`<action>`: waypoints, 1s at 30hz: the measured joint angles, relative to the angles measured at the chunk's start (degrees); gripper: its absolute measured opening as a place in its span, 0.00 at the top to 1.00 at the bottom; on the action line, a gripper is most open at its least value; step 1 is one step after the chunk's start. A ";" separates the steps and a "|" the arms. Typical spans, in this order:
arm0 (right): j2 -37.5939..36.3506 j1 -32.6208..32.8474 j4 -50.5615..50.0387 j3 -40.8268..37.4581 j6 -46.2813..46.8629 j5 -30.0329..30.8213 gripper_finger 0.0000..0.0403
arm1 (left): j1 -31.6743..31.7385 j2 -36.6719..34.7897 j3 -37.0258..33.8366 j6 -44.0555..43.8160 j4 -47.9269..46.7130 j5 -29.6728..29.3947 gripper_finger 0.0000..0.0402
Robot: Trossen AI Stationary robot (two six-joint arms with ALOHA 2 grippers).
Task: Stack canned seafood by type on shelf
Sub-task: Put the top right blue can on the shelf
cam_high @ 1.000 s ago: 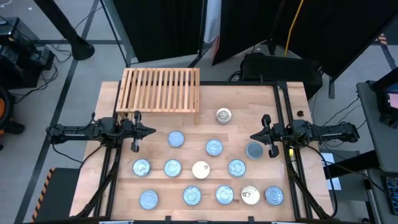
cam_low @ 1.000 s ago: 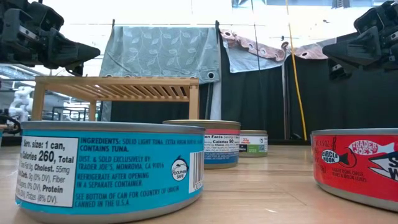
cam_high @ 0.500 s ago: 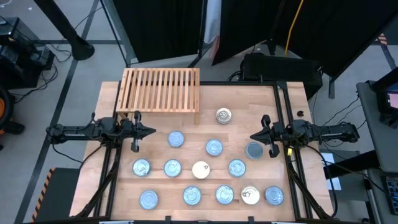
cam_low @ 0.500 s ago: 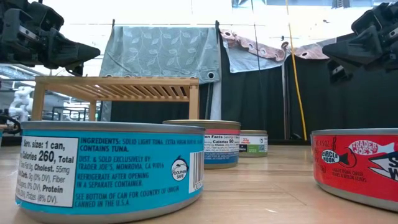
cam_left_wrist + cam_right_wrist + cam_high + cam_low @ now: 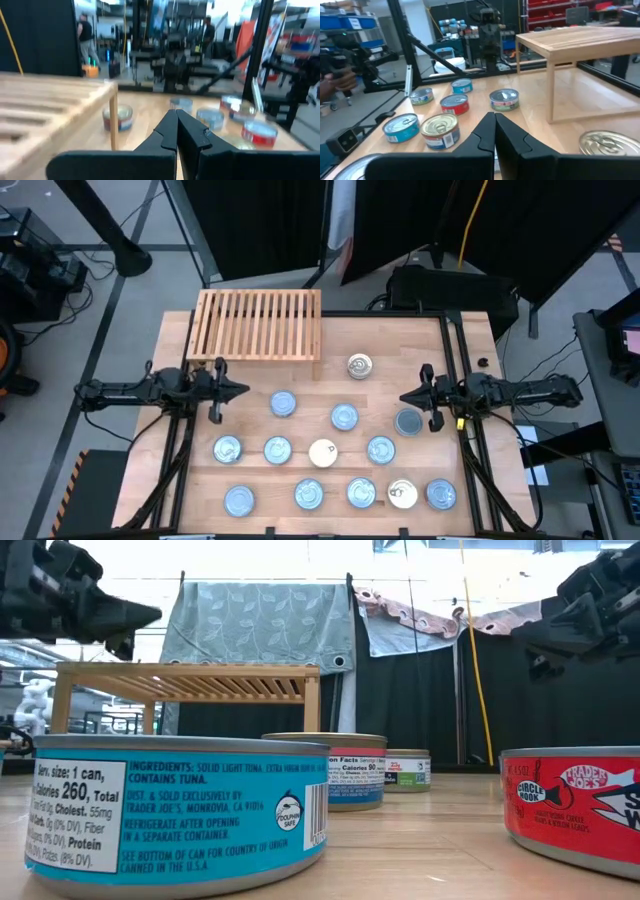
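About a dozen flat round tins lie on their bottoms on the wooden tabletop (image 5: 400,340), mostly silvery-blue tops such as one (image 5: 283,404), a cream one (image 5: 322,452), a grey one (image 5: 408,422) and a gold one (image 5: 359,365) near the shelf. The slatted wooden shelf (image 5: 258,323) stands empty at the far left on its legs. My left gripper (image 5: 244,390) is shut and empty, held above the table just near the shelf's front. My right gripper (image 5: 404,398) is shut and empty, above the table beside the grey tin.
A blue-labelled tin (image 5: 175,810) and a red-labelled tin (image 5: 575,805) stand close to the near edge. Black rails run along both sides of the table (image 5: 455,350). People show in the room beyond the table in the wrist views.
My right gripper has moved a little toward the table's left, staying shut. My left gripper has risen a little. Nothing else has moved.
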 joint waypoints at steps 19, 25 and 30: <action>9.56 -0.05 0.38 14.27 -10.31 9.34 1.00 | 0.02 8.12 14.67 1.96 1.78 -1.27 1.00; 14.45 -0.10 1.68 17.58 -11.61 13.38 1.00 | 0.01 15.90 21.09 2.09 1.96 -1.97 1.00; 19.16 -0.11 5.07 20.78 -12.20 14.15 1.00 | 0.02 23.17 25.16 4.16 1.99 -2.19 1.00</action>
